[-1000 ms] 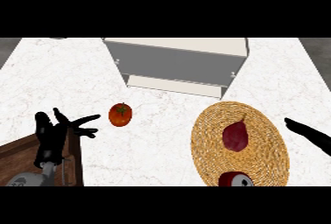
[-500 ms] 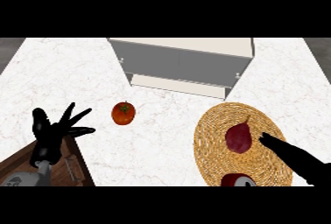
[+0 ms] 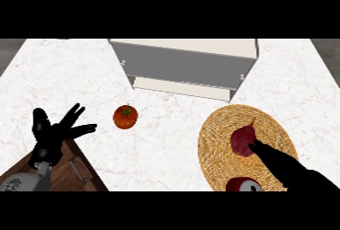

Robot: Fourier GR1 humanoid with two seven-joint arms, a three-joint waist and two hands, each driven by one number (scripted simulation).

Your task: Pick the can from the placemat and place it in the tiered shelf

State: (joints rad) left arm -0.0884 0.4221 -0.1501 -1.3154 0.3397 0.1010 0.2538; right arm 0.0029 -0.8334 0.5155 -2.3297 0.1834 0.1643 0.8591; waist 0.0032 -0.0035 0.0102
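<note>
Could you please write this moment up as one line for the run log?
right hand: open, over placemat, fingertips at dark-red object | can: on placemat, ungrasped | left hand: open, resting | tiered shelf: no can

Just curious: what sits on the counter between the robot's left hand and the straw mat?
In the head view, a tomato sits on the white counter between the left hand and the mat; nothing else does.

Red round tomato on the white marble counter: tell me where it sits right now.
In the head view the red round tomato sits left of centre on the white marble counter, below the grey tiered shelf and just right of the open left hand.
</note>
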